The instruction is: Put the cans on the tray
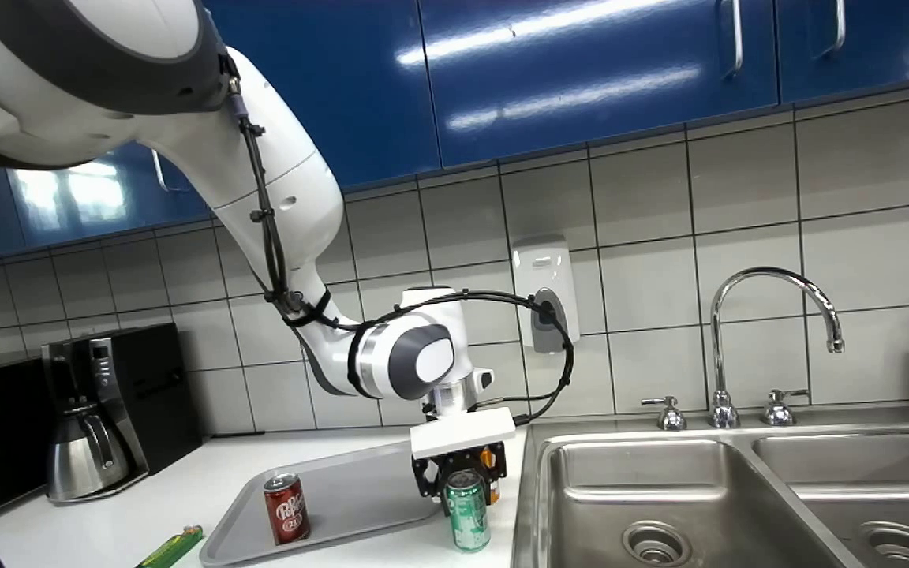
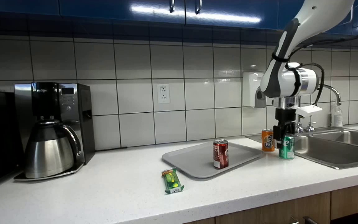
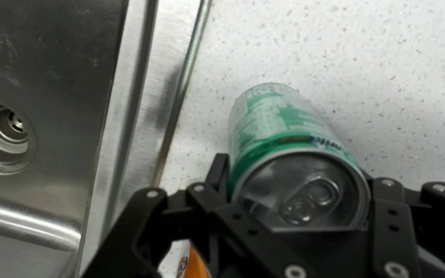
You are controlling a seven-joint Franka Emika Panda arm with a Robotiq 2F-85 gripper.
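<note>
On the tabletop (image 2: 104, 193) beside the sink (image 1: 531, 505), the tray (image 2: 188, 158) lies by the back edge, the hand (image 3: 294, 173) is closing on the green can (image 3: 280, 119) near the sink-side edge, presumably for joining the tray's red can (image 2: 221, 154), and the wrist view almost misses the nearby orange can (image 2: 267, 141), plain in an exterior view.

You have dark red can (image 2: 218, 154), white lettering, silver top; near right, green can (image 1: 469, 517), white lettering; far right, orange can (image 2: 265, 146), dark-and-white logo. Plain grey tray (image 2: 185, 158). Your gripper (image 3: 292, 177) black. Counter (image 2: 110, 199) white, grey-flecked. Far wall tiles (image 2: 168, 126) off-white, dark gridlines. Cupboards (image 2: 104, 9) blue.
</note>
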